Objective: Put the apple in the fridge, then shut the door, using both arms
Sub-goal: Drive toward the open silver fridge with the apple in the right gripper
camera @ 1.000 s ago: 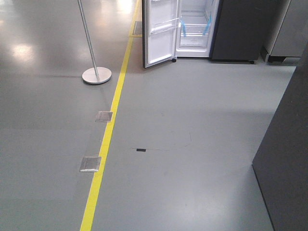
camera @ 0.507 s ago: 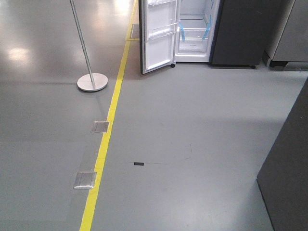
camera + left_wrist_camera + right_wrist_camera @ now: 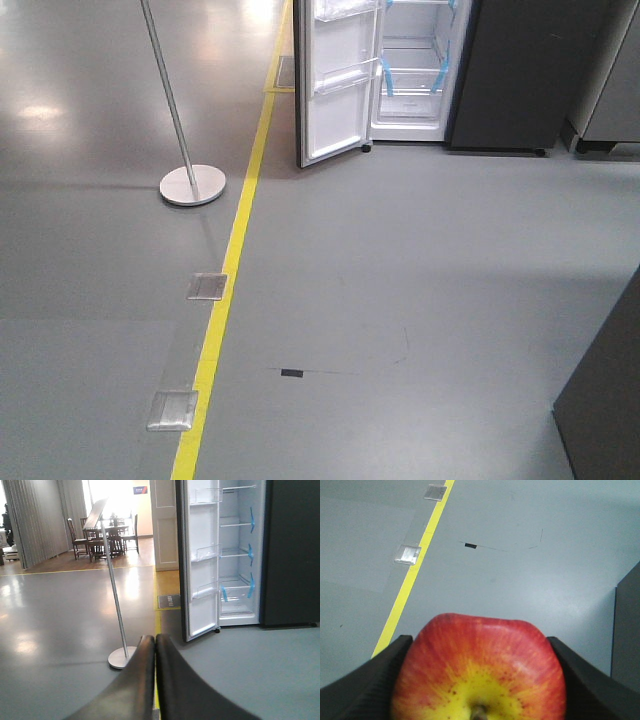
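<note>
The red and yellow apple (image 3: 479, 670) fills the bottom of the right wrist view, with my right gripper (image 3: 479, 652) shut on it and a black finger pressed on each side. In the left wrist view my left gripper (image 3: 154, 641) is shut with nothing in it, its tips touching. The dark grey fridge (image 3: 510, 70) stands at the far end of the floor with its white inside and blue-taped shelves showing (image 3: 237, 560). Its door (image 3: 335, 85) hangs wide open to the left, its clear bins facing me (image 3: 202, 555). Neither gripper shows in the front view.
A metal pole on a round base (image 3: 192, 185) stands left of the yellow floor line (image 3: 230, 270). Two metal floor plates (image 3: 207, 287) lie by the line. A dark cabinet edge (image 3: 605, 400) rises at the right. A second grey appliance (image 3: 615, 80) stands right of the fridge.
The front view has shifted: the fridge, pole base and floor plates sit lower in the frame than a second ago, and the dark cabinet edge at the right takes up less of the view.
</note>
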Robot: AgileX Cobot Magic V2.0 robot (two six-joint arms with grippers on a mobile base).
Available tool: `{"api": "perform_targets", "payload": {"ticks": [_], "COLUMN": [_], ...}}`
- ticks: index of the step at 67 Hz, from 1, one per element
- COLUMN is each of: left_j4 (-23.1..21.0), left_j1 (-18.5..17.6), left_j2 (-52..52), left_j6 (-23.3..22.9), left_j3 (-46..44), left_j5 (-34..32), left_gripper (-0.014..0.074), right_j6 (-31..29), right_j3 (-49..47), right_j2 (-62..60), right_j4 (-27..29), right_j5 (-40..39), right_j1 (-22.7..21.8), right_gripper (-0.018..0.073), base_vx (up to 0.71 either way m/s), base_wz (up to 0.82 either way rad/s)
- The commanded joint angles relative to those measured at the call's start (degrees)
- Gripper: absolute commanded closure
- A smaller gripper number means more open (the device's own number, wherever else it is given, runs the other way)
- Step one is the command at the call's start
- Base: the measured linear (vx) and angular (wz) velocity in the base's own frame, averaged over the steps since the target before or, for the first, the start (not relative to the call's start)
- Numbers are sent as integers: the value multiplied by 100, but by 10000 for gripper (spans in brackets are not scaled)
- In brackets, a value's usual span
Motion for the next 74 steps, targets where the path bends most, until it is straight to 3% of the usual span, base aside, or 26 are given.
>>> {"api": "perform_targets", "payload": {"ticks": [1, 74], "left_j4": [-3, -3], "left_j1": [-50, -50], "left_j2": [-80, -80], "left_j6": [9, 9], "left_j3": [-104, -104], "left_j5": [-396, -396], "left_gripper": [603, 603], "right_j6": [-44, -44], "right_j3": [-135, -135], "right_j2": [55, 55], "right_j4": [83, 83], "right_j5": [-347, -347], "right_j1": [-31, -31], "right_gripper": [447, 447], "base_vx": [23, 26], "base_wz": [2, -3]}}
